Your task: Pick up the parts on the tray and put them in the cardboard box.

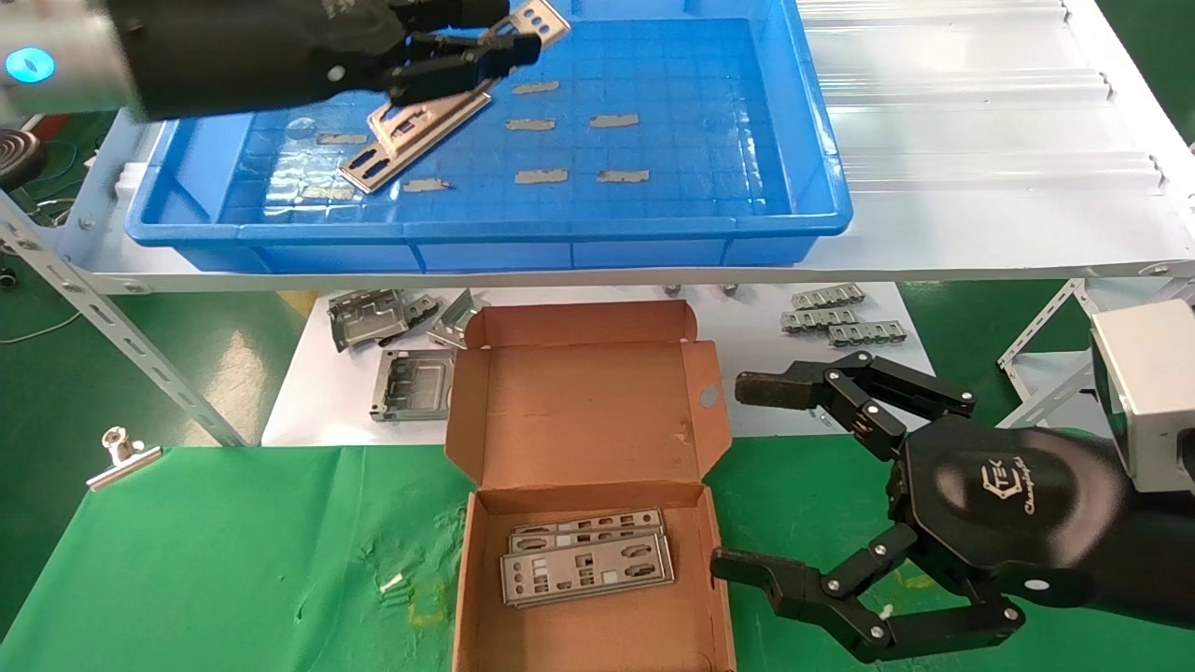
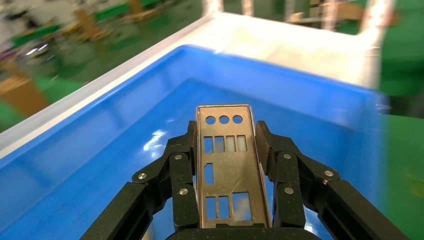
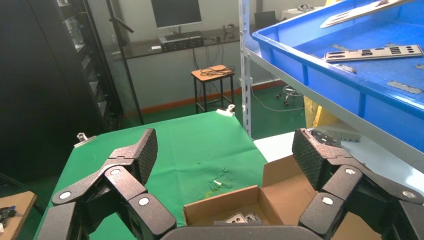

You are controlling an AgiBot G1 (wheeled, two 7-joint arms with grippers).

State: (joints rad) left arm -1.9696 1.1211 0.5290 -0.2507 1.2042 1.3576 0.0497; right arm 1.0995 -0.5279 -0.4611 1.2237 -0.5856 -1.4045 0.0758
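My left gripper (image 1: pixel 509 47) is shut on a thin silver plate (image 1: pixel 540 19) and holds it above the far left part of the blue tray (image 1: pixel 822 187). In the left wrist view the plate (image 2: pixel 227 170) stands between the two fingers (image 2: pixel 186 165), which press its long edges. A second plate (image 1: pixel 420 131) lies flat on the tray floor below. The open cardboard box (image 1: pixel 579 401) sits on the green cloth, with a few plates (image 1: pixel 588 560) stacked inside. My right gripper (image 1: pixel 738 476) is open and empty, just right of the box (image 3: pixel 285 195).
Grey tape strips (image 1: pixel 579 121) dot the tray floor. Bent grey brackets (image 1: pixel 392 345) and small linked parts (image 1: pixel 840 313) lie on the white sheet under the shelf. A binder clip (image 1: pixel 121 457) sits at the cloth's left edge. A slanted shelf strut (image 1: pixel 112 327) stands on the left.
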